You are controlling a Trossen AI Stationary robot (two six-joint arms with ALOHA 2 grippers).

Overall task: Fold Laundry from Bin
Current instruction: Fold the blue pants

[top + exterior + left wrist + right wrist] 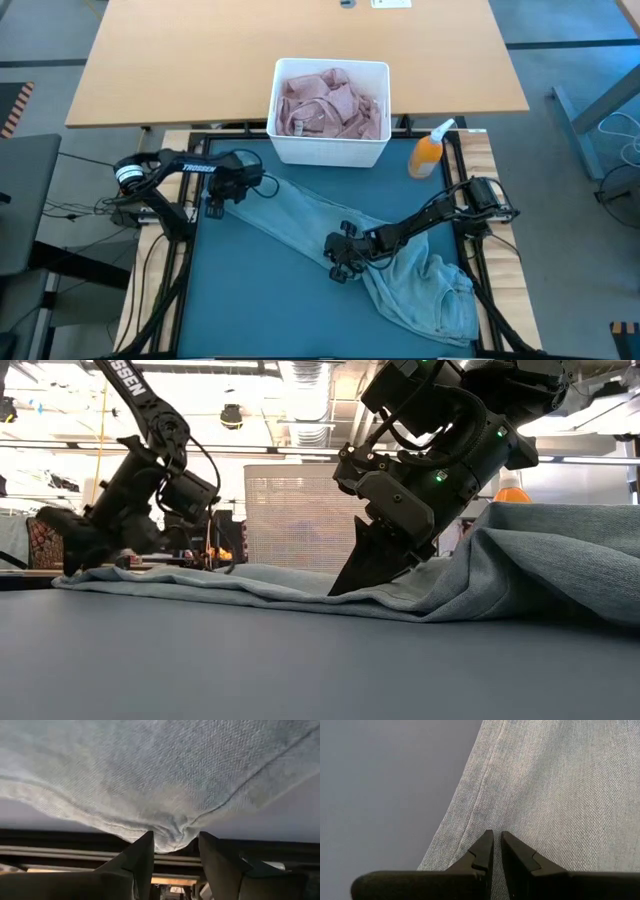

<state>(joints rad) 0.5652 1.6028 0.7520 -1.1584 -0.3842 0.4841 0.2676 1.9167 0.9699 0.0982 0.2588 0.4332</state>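
Light blue jeans [300, 222] lie slantwise on the teal mat [250, 300], with one leg reaching to the far left and the bunched waist part [435, 290] at the near right. My left gripper [213, 203] is at the far-left end of that leg, shut on its hem. My right gripper [340, 262] is at the middle of the jeans with its fingers nearly together on the denim. The white bin [345, 141] stands at the mat's far edge and has pink laundry [330, 105] in it. My left gripper pinches the leg's hem end [169, 839] between its two fingers, and the cloth puckers into a small bunch there. It slants down at the hem from the table's left side. The hem end [75, 565] stays low, at the mat. My right gripper slants down from the table's right side, its fingertips [487, 840] on the leg [530, 795] beside a seam [480, 800]. Only a slim gap shows between the fingers. I cannot tell whether a fold of denim is caught in it. The cloth there lies on the mat [345, 592].
An orange spray bottle [428, 152] stands right of the bin. Behind the bin is a wooden table top [200, 60]. Bare mat lies at the near left. Black frame rails [180, 280] run along the mat's left and right sides.
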